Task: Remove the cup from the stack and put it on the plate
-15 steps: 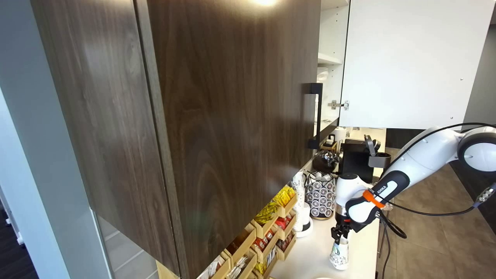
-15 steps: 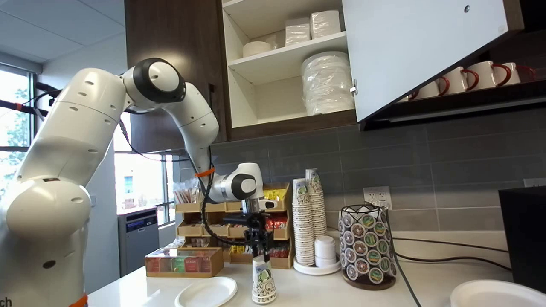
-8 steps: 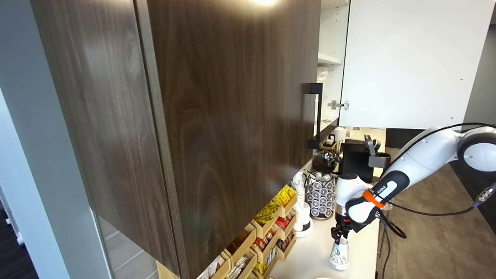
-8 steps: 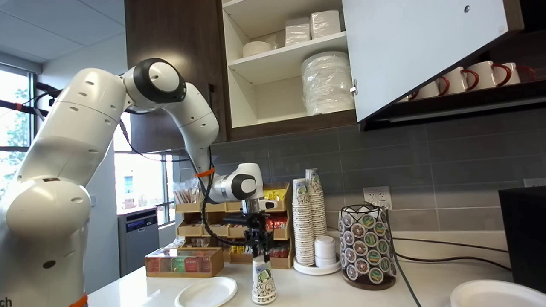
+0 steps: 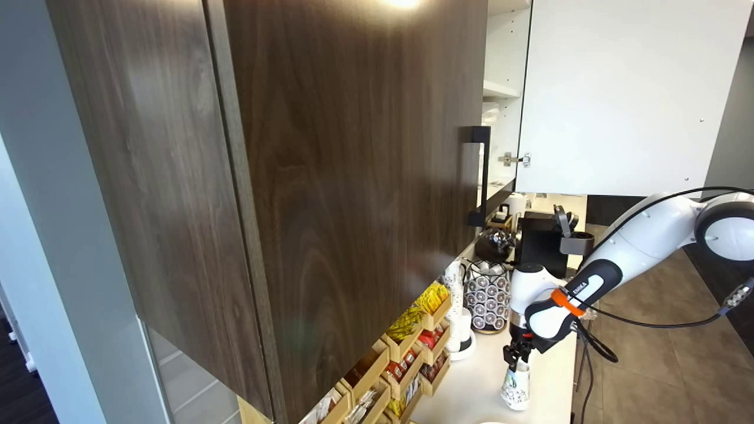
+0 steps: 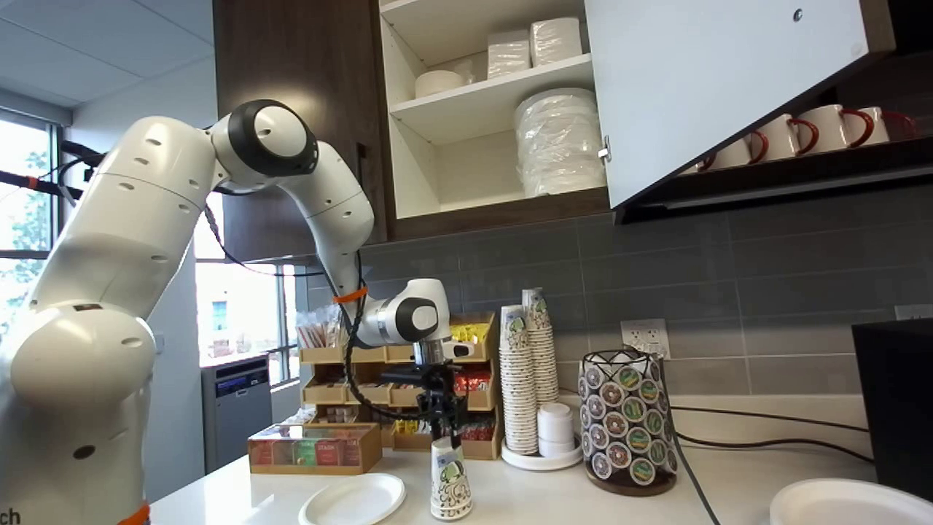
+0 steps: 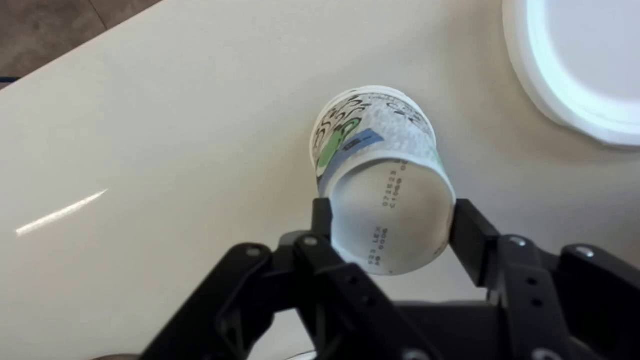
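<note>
Squeezing an upside-down white swirly paper cup [image 7: 382, 185], ctr of wrist view: black two-finger gripper [image 7: 393, 222]. Round white plate [image 7: 590, 55], upper rt.

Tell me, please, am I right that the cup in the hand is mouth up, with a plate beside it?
Not quite: the cup in the hand is mouth down, as the wrist view shows, with a plate beside it.
</note>
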`<action>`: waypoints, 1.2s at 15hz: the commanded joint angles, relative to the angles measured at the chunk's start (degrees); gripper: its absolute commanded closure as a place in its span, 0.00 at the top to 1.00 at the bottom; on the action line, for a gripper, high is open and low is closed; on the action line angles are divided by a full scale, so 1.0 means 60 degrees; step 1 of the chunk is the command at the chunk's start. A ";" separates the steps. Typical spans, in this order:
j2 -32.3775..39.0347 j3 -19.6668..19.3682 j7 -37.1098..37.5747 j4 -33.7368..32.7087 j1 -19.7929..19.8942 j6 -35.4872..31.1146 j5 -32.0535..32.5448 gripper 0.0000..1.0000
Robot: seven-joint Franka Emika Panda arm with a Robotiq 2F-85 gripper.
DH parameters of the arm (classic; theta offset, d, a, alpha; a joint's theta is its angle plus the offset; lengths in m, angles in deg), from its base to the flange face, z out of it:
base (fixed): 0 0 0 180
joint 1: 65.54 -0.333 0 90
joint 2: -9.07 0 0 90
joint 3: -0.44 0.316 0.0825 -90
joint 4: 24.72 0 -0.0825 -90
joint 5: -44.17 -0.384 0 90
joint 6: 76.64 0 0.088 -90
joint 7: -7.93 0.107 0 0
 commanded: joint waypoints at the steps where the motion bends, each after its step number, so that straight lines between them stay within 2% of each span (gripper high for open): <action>1: 0.0091 0.0012 -0.0185 -0.0170 -0.0002 0.0293 -0.0151 0.54; 2: 0.0089 0.0013 -0.0184 -0.0170 -0.0002 0.0288 -0.0153 0.58; 5: 0.0090 0.0016 -0.0196 -0.0176 -0.0002 0.0298 -0.0154 0.56; 7: 0.0085 0.0011 -0.0189 -0.0178 -0.0007 0.0301 -0.0145 0.58; 8: 0.0082 0.0012 -0.0196 -0.0179 -0.0007 0.0308 -0.0143 0.63; 12: 0.0084 0.0014 -0.0218 -0.0185 -0.0007 0.0315 -0.0141 0.54; 15: 0.0082 0.0008 -0.0224 -0.0186 -0.0011 0.0311 -0.0130 0.44; 18: 0.0048 -0.0007 -0.0209 -0.0182 -0.0018 0.0317 -0.0107 0.44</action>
